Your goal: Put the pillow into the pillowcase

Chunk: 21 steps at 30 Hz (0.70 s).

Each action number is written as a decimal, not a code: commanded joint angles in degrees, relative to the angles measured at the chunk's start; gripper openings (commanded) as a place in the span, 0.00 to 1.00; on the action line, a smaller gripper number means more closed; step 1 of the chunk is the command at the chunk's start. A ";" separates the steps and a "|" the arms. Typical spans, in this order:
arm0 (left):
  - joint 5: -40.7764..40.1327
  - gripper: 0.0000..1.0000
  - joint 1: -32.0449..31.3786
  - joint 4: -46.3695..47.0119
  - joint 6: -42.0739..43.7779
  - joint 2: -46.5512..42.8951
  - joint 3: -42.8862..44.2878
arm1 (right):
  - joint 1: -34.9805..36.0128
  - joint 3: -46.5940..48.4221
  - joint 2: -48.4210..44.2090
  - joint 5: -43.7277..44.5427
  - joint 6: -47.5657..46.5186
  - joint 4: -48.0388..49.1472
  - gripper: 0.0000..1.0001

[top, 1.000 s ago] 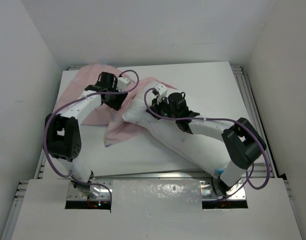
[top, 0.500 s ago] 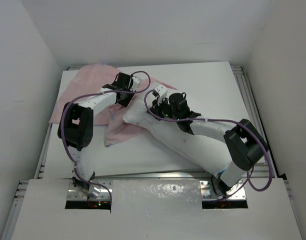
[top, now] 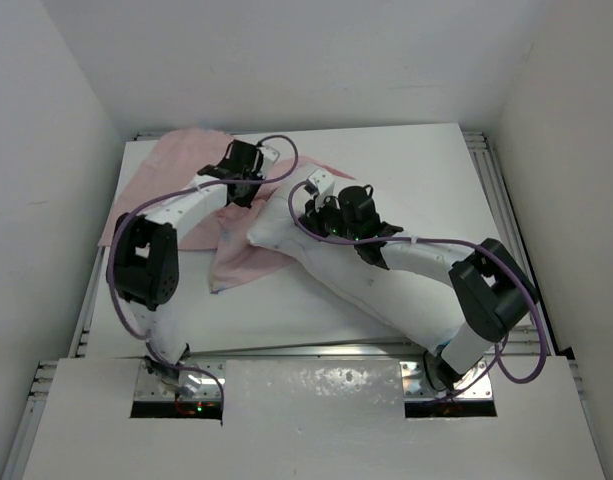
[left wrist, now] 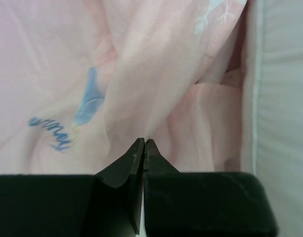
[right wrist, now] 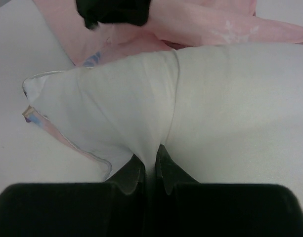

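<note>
The right end effector pinches a ridge of the plump white pillow at mid tabletop, while the left end effector clamps a fold of thin pink pillowcase crumpled toward the far-left corner.

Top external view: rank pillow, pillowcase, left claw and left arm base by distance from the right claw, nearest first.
1. pillow: pinched in the right claw.
2. pillowcase: pink, just left of the pillow.
3. left claw: farther left, shut on the pillowcase.
4. left arm base: bottom left.
</note>
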 commanded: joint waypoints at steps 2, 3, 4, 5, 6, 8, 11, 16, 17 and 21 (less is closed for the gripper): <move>1.89 0.00 0.39 -7.39 2.05 -14.06 5.63 | -1.13 1.83 -1.40 3.02 -1.13 -6.27 0.00; 1.89 0.00 0.39 -8.91 2.22 -14.41 7.39 | -1.48 2.54 -1.31 3.02 -0.87 -6.27 0.00; 2.06 0.00 0.39 -9.88 2.22 -15.02 7.32 | -1.75 3.24 -1.05 3.11 -0.26 -6.18 0.00; 2.76 0.00 0.39 -10.41 2.40 -15.64 7.14 | -2.10 3.94 -0.87 3.37 0.27 -6.10 0.00; 3.90 0.00 0.31 -12.16 2.31 -16.43 7.14 | -2.97 4.99 -0.17 3.72 0.80 -5.66 0.00; 7.68 0.00 0.22 -14.80 1.79 -16.70 8.71 | -3.94 7.10 0.88 4.43 2.90 -5.39 0.00; 10.76 0.00 -0.31 -18.76 1.08 -18.01 11.26 | -5.61 10.09 3.08 7.84 6.67 -4.70 0.00; 18.83 0.00 -1.80 -22.10 2.74 -18.90 14.26 | -5.62 13.52 5.27 11.80 12.91 0.67 0.00; 20.76 0.00 -3.20 -22.89 3.36 -18.90 13.74 | -5.62 15.71 5.80 12.16 13.45 1.02 0.00; 24.29 0.00 -5.41 -23.34 3.81 -17.93 12.42 | -5.53 20.47 8.88 16.99 14.69 -0.29 0.00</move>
